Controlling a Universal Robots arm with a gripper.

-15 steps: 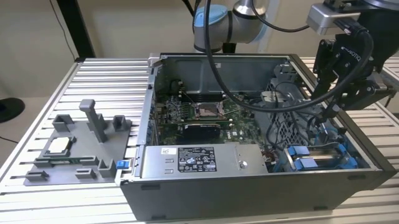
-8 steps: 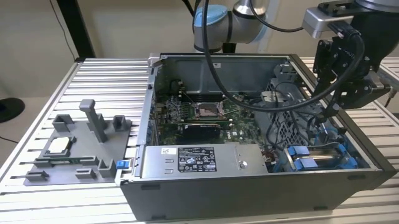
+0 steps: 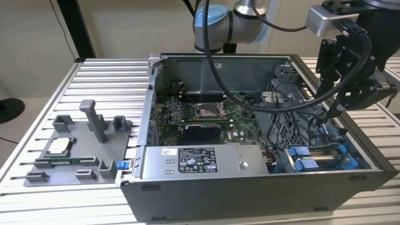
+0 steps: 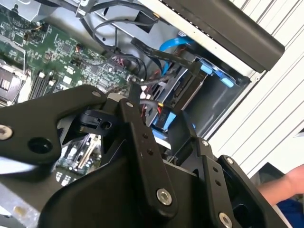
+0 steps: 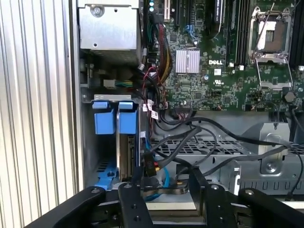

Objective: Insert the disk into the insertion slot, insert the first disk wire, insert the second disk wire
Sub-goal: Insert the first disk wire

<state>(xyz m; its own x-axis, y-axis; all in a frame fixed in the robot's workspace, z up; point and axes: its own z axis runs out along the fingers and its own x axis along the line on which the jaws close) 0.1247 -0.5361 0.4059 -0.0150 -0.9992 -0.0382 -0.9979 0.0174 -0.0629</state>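
The gripper (image 3: pixel 336 110) hangs over the corner of the open computer case (image 3: pixel 250 199) on the exterior view's right, just above the insertion slot (image 3: pixel 325 155), which lies beside the grey power supply box (image 3: pixel 200 161). The gripper is wide open and has hold of nothing. The disk I cannot make out with certainty. The blue tabs (image 5: pixel 104 121) in the slot may belong to its carrier, so I judge it is probably seated already and the work is at the wires. In the first wrist view a black plug with red and yellow leads (image 5: pixel 151 166) and a thin blue cable (image 5: pixel 166 179) lie close to the gripper, among loose black wires (image 5: pixel 199 137). To do this step well, the plug should be kept square to its socket and pressed straight and gently — a tilted push could bend the contacts, and the loose wires can easily catch.
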